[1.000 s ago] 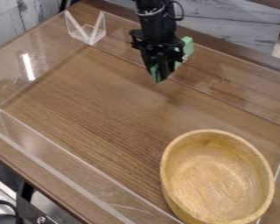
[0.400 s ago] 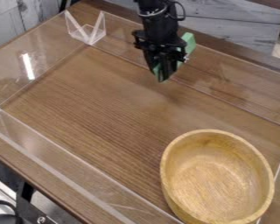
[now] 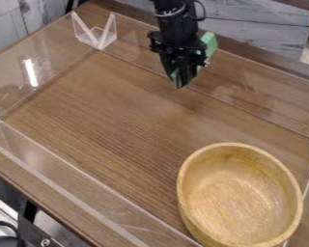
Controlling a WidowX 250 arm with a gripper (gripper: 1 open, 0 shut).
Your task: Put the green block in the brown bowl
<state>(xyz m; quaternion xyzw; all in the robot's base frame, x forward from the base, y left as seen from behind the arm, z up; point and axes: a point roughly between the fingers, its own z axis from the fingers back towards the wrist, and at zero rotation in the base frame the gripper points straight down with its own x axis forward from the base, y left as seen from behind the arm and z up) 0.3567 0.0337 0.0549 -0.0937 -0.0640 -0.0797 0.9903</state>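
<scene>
My black gripper points down over the far middle of the wooden table. Its fingers are shut on the green block, a bright green bar that shows at the right of the fingers and between them. Whether the block rests on the table I cannot tell. The brown bowl, wide, shallow and of light wood, stands with nothing in it at the near right corner, well apart from the gripper.
A clear plastic wall rings the wooden tabletop. A small clear stand sits at the far left. Grey boards lie behind the table at the far right.
The gripper and the green block have edged slightly to the right and away; the grip is unchanged.
</scene>
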